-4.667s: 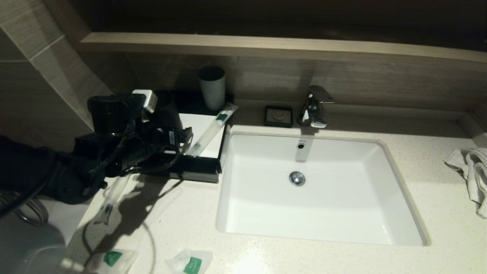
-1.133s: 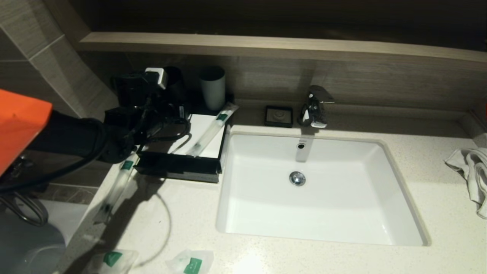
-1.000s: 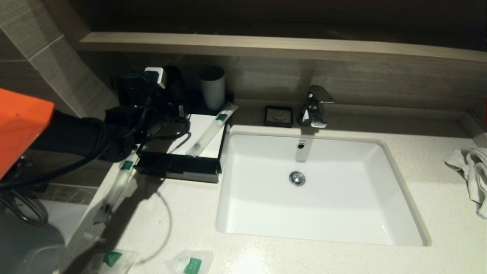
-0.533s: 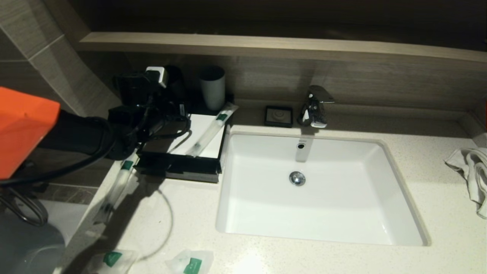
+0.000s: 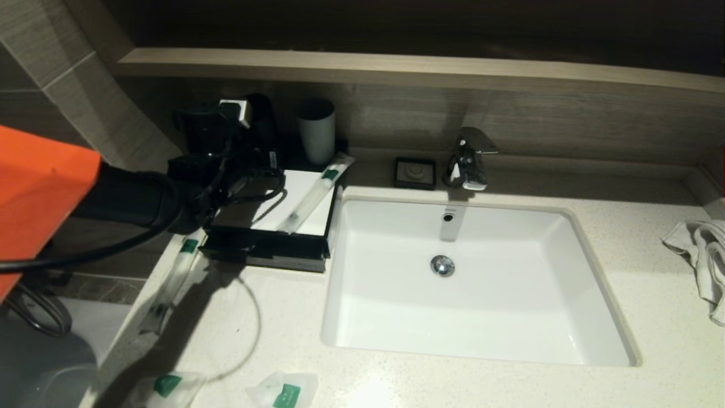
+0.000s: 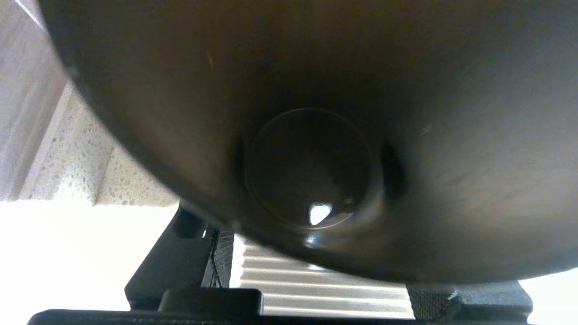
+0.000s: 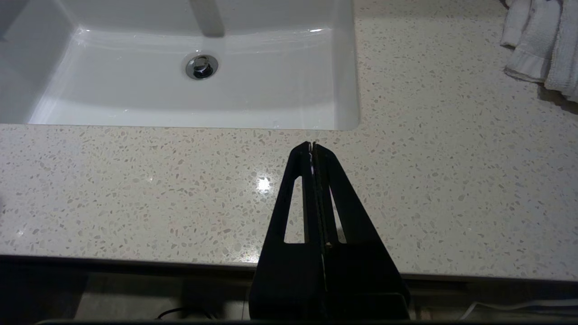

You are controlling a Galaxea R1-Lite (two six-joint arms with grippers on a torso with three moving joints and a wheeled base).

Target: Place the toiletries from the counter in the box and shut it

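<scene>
Speckled stone tabletop [image 5: 272, 317] carries two pouches [image 5: 283, 391] and one packet [image 5: 173, 277] well behind the left claw [image 5: 257, 147], which is partly open. One packet [image 5: 308, 195] lies just beside it on the box [image 5: 272, 249], none boxed; the right claw [image 7: 312, 149] is held together, idle.

a grey cup [image 5: 315, 130] stands upright at the back wall under the tan wooden shelf [image 5: 419, 68]. a small black square soap dish [image 5: 415, 173] sits just beside the chrome faucet [image 5: 470, 158]. a crumpled white towel [image 5: 702, 255] lies at the far right.
</scene>
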